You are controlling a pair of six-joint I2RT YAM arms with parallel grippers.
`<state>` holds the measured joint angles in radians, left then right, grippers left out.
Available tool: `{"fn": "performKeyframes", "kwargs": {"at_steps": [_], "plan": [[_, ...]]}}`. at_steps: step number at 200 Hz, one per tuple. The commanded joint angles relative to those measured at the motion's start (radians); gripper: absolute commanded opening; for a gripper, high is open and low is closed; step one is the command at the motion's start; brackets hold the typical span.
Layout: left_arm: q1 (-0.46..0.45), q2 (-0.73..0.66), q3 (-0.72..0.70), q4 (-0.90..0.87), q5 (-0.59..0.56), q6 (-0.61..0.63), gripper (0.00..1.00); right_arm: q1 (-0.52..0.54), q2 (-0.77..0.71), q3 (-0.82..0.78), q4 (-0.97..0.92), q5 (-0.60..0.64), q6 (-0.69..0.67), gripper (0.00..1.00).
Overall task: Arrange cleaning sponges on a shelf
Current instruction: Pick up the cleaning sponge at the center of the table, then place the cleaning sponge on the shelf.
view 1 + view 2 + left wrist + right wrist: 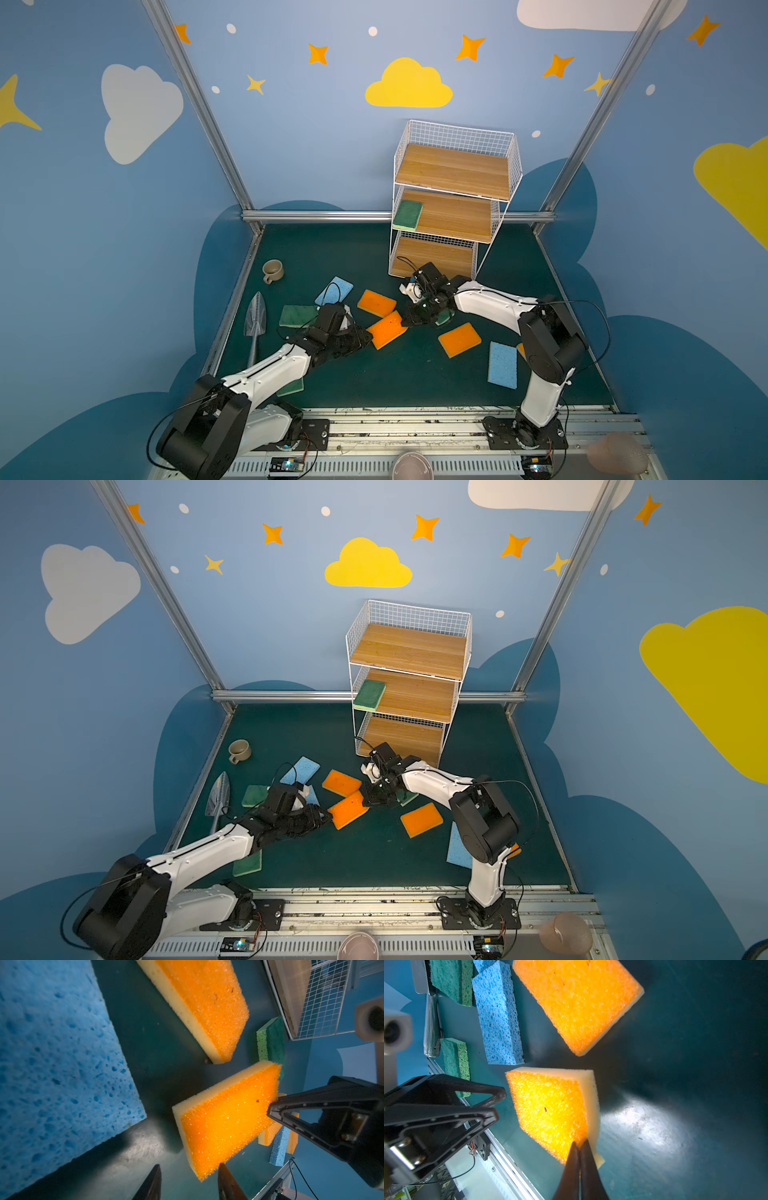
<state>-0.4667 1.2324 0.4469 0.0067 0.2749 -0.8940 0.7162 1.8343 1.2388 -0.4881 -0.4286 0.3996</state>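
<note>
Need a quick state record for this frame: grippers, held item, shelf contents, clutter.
right gripper: shut on a corner of the orange sponge
left gripper: open, jaws apart around that sponge's opposite corner
shelf: one green sponge on the middle board, left end
mat: other sponges lie loose
clutter: mug and trowel at the mat's left side
</note>
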Motion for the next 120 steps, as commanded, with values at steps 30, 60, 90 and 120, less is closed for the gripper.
{"fn": "performKeyframes", "kwargs": {"at_steps": [30, 60, 90, 120], "plan": [[0.003, 0.082, 0.022, 0.11, 0.029, -0.03, 0.37, -0.004, -0.024, -0.004, -0.007, -0.033, 0.0, 0.03], [0.004, 0.13, 0.035, 0.134, 0.044, -0.04, 0.33, -0.008, -0.03, -0.024, 0.018, -0.055, 0.014, 0.03], [0.003, 0.17, 0.029, 0.192, 0.041, -0.07, 0.28, -0.012, -0.033, -0.039, 0.035, -0.071, 0.021, 0.03], [0.003, 0.194, 0.03, 0.239, 0.051, -0.098, 0.17, -0.013, -0.036, -0.048, 0.042, -0.073, 0.025, 0.03]]}}
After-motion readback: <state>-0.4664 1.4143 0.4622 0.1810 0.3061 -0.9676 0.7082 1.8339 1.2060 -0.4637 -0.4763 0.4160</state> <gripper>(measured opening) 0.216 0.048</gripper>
